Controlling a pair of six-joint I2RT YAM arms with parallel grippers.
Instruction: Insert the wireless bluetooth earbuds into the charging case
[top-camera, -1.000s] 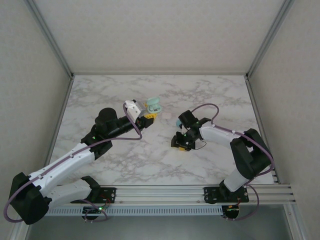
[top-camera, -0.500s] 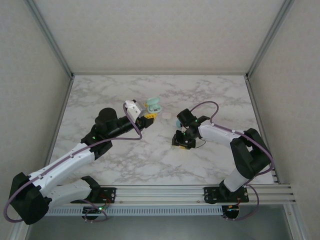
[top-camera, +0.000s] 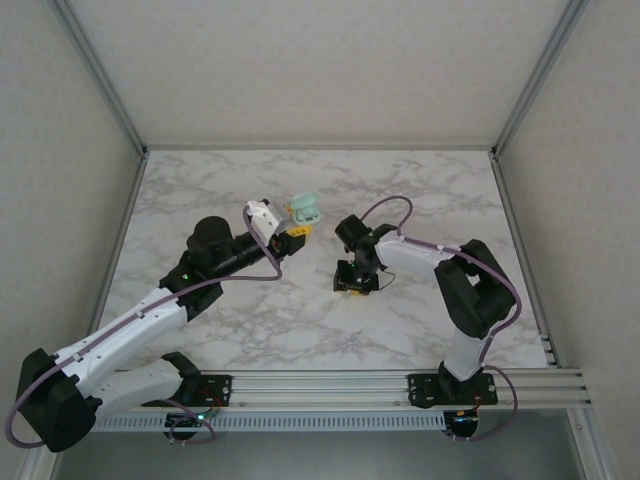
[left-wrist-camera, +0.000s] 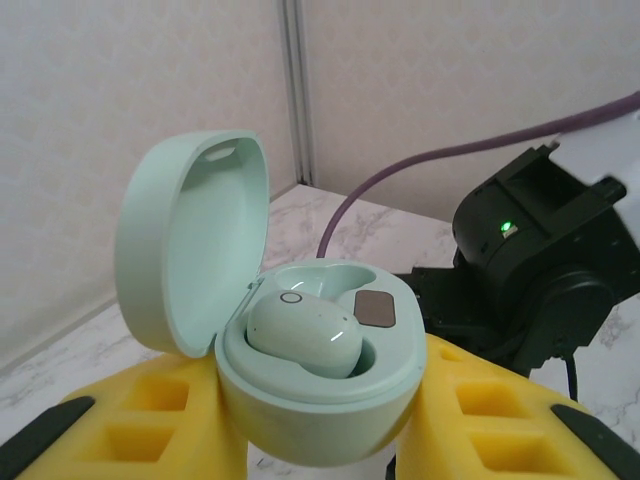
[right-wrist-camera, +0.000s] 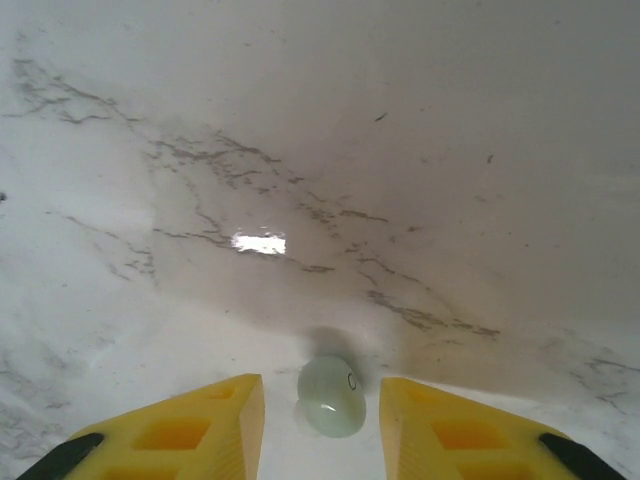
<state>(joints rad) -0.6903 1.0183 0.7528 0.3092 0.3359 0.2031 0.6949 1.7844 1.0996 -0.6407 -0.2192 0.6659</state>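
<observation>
**One earbud seated, one on the marble between the right fingers**

The left gripper (top-camera: 296, 222) is raised over the far middle of the table (top-camera: 250, 330), and its yellow fingers (left-wrist-camera: 150, 425) are clamped on the lower body of the pale green charging case (left-wrist-camera: 320, 405). The case sits upright with its lid (left-wrist-camera: 190, 240) swung open to the left. In the left wrist view, a pale green seated earbud (left-wrist-camera: 300, 335) lies in the nearer well. The well beside it is empty, and a dark rectangular patch shows on the case's flat top.

The right gripper (top-camera: 352, 285) is down at the marble, right of centre and nearer than the case. Its yellow fingers (right-wrist-camera: 190, 435) stand narrowly apart on either side of the loose earbud (right-wrist-camera: 332, 397), a small pale green pebble lying on the table. A thin gap shows on each side of it, so the fingers are just beside it and not gripping. The two grippers are near each other but apart.
</observation>
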